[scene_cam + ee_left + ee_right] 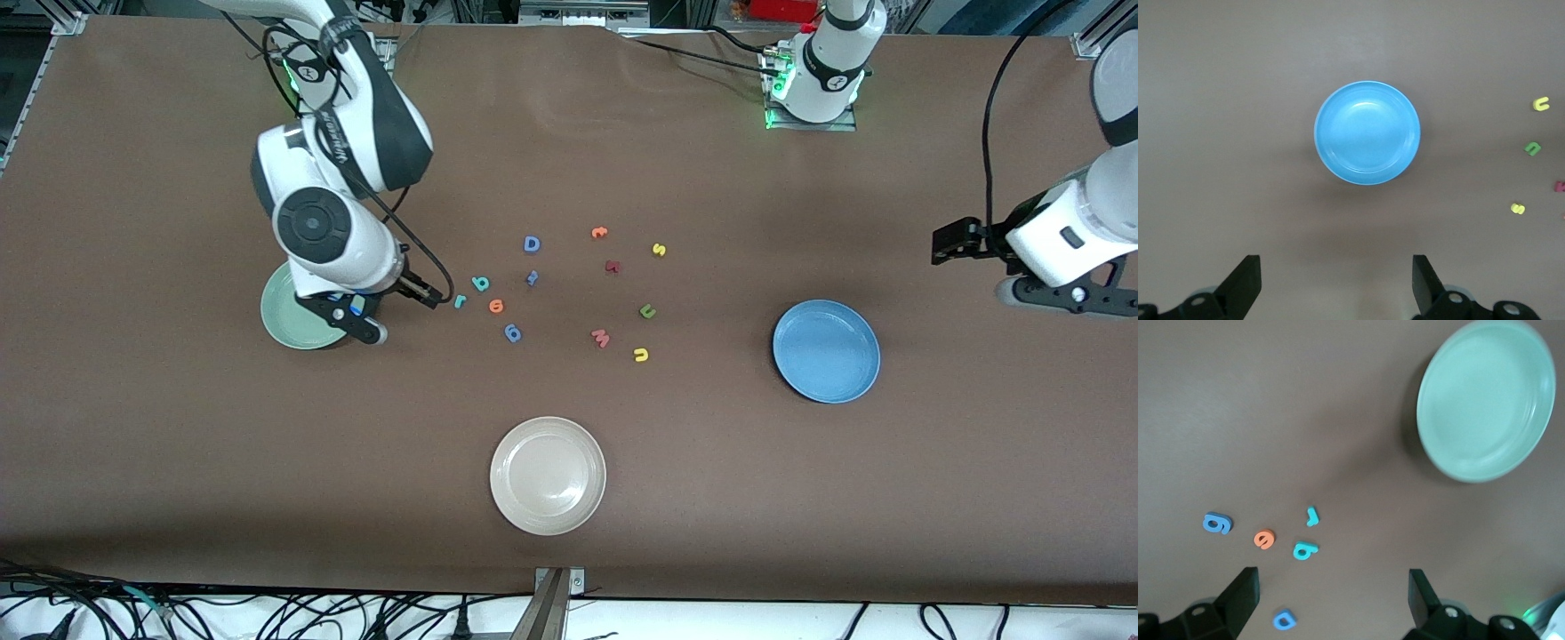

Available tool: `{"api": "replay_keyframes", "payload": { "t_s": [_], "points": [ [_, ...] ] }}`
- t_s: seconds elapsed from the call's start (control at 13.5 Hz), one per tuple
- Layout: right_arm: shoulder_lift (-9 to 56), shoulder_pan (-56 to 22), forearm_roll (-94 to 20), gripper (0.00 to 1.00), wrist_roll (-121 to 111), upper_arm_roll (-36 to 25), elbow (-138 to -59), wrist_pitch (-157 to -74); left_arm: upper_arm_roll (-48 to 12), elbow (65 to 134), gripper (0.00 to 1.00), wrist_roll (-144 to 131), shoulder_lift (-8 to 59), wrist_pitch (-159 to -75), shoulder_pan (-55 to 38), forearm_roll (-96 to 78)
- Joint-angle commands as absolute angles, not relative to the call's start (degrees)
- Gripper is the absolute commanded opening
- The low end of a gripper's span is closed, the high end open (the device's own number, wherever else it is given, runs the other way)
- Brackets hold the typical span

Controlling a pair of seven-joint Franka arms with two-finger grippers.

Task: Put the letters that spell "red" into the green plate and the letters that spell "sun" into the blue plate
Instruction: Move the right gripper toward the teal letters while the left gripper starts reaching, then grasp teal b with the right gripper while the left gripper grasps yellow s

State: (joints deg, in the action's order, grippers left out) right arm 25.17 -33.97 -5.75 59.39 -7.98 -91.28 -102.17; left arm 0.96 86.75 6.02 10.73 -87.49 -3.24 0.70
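Foam letters: teal r [460,301], teal d [481,284], orange e [496,306] look light, soft, thin; pinch edges low against counter [569,551]. Right tool [1331,587] released, over green plate [283,313] edge. Left tool [1337,273] released, waiting at its end.

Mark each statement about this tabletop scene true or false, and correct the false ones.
1. The round blue plate is empty. True.
2. The small yellow foam "s" lies in the round pale green plate. False: it lies on the brown table, and that plate is empty.
3. The right gripper has its fingers open. True.
4. The left gripper holds a letter. False: it is open and empty.
5. The round beige-white plate is nearest the front camera. True.
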Motion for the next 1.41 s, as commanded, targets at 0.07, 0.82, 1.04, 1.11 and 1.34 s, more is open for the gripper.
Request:
{"api": "replay_keyframes", "payload": {
  "t_s": [0.07, 0.82, 1.04, 1.11, 1.34],
  "points": [
    [29.78, -37.88, -8.17, 0.99, 72.84, -8.44, -90.97, -105.29, 0.00, 85.96, 1.00, 7.21, 11.25, -87.28, -4.92, -0.61],
    [33.58, -38.32, -12.64, 0.98, 77.42, -5.80, -101.32, -118.28, -0.09, 104.73, 1.00, 3.44, 9.50, -103.06, -18.71, -7.65],
    [33.22, -38.32, -17.30, 0.98, 77.61, -5.71, -104.14, -122.69, -3.76, 113.79, 1.00, -0.42, 8.79, -112.90, -20.91, -7.65],
    [33.22, -38.32, -17.49, 0.98, 77.69, -5.71, -104.67, -123.04, -5.52, 116.60, 1.00, -1.66, 8.88, -117.12, -20.92, -7.65],
    [32.52, -38.32, -17.49, 0.84, 77.61, -5.71, -106.69, -123.05, -9.66, 123.47, 1.00, -4.21, 9.23, -127.67, -21.01, -7.73]
  ]
}}
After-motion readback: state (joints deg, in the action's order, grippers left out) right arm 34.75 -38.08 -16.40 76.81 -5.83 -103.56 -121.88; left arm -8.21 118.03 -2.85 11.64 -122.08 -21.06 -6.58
